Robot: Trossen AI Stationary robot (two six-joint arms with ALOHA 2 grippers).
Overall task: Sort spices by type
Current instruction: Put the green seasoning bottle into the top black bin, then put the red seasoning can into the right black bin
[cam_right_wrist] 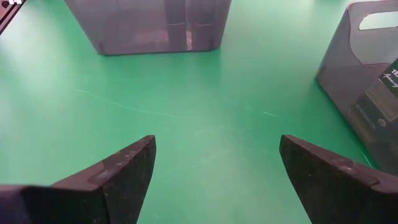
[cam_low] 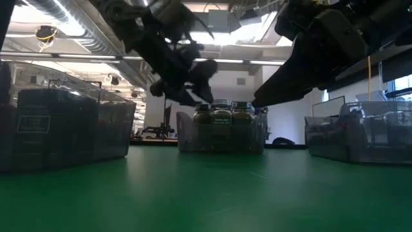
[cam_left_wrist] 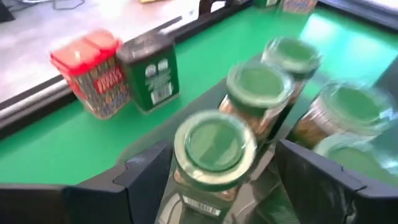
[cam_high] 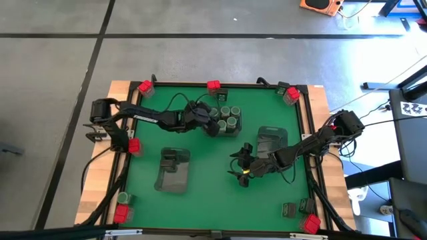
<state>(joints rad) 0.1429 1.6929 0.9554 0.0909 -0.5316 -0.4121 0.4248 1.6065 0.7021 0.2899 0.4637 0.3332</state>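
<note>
Left gripper (cam_left_wrist: 214, 180) fingers apart astride round jar (cam_left_wrist: 214, 146) in tray; right gripper (cam_right_wrist: 214, 171) wide open, empty.

Place: we take this for a robotics lab or workshop, not a home.
Floor: we see bare grey concrete (cam_high: 200, 60) with dark seams around the bench.
Bench: a wooden bench (cam_high: 100, 167) carries a green mat (cam_high: 207, 167) inside a dark frame.
Ceiling: in the low view we see exposed silver ducting (cam_low: 71, 26) and bright strip lights (cam_low: 225, 19).
Cabling: loose cables (cam_high: 373, 107) trail over the floor past the bench's right edge.
</note>
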